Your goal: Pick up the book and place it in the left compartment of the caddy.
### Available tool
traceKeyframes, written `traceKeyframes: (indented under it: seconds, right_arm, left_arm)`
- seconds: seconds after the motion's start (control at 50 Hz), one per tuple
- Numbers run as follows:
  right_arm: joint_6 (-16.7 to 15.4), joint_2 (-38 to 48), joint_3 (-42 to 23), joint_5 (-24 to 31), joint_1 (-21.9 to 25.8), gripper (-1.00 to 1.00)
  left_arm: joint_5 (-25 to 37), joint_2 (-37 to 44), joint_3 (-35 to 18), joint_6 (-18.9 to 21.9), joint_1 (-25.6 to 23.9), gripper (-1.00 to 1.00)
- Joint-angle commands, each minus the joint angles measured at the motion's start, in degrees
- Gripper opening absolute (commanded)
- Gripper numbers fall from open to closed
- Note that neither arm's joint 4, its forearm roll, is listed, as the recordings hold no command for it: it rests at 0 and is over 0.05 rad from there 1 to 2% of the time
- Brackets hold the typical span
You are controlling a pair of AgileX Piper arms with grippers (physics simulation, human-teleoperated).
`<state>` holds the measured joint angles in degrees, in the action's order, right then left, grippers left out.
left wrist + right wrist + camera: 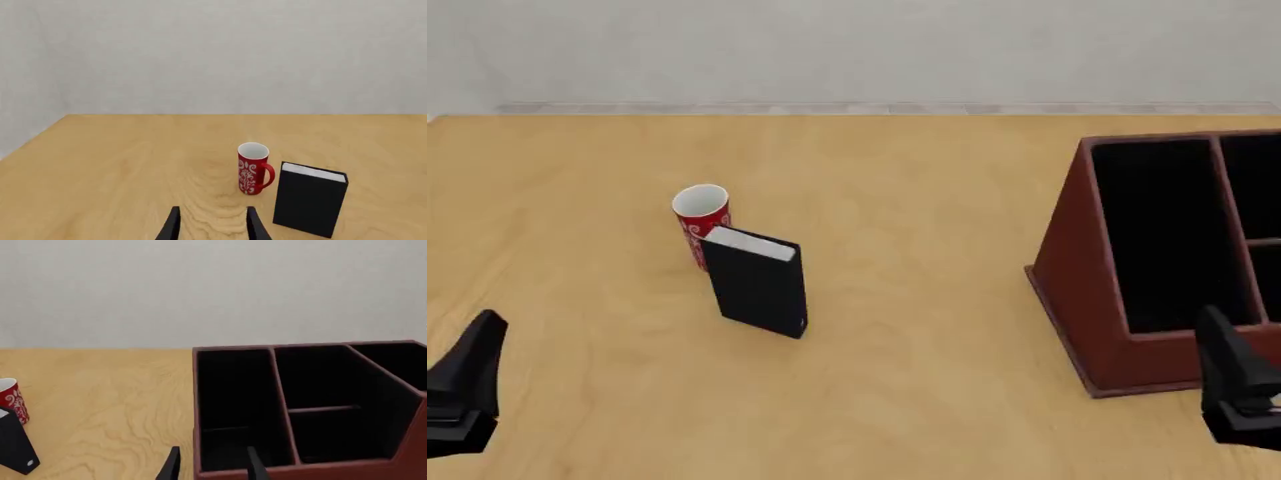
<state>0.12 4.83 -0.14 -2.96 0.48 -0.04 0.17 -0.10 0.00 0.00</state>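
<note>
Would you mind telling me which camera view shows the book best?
The left wrist view: the book stands whole and close beside the mug. The front view shows it smaller; the right wrist view catches only a corner.

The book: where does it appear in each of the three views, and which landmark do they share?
Left wrist view: the book stands upright, beside the red mug.
Front view: the book stands left of centre, just in front of the mug.
Right wrist view: only its corner shows at the picture's edge.
Shared landmark: the red mug.
</note>
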Motion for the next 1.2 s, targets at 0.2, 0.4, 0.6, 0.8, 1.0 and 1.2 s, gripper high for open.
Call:
traceKeyframes:
  seconds: [0.2,0.4,0.6,0.8,1.0,1.2]
  right_arm:
    - [-1.47,-4.83,-2.21,2.46,1.41,1.00]
    - [-3.27,-4.76,-9.71,10.86,3.02,1.00]
    - [-3.55,7.67,-16.65,5.21,3.73,1.00]
    - [-6.88,18.93,-21.75,0.80,5.90,1.00]
    - [-10.34,28.26,-31.38,2.62,13.40,1.00]
    - [-14.17,38.54,-42.24,7.83,17.95,1.00]
  left_arm:
    - [-0.07,0.26,-0.15,0.00,0.00,1.00]
    - [-0.07,0.26,-0.15,0.00,0.00,1.00]
    - [-0.07,0.26,-0.15,0.00,0.00,1.00]
    - [-0.07,0.26,-0.15,0.00,0.00,1.00]
    - [-0.07,0.26,-0.15,0.00,0.00,1.00]
    - [-0.07,0.26,-0.15,0.00,0.00,1.00]
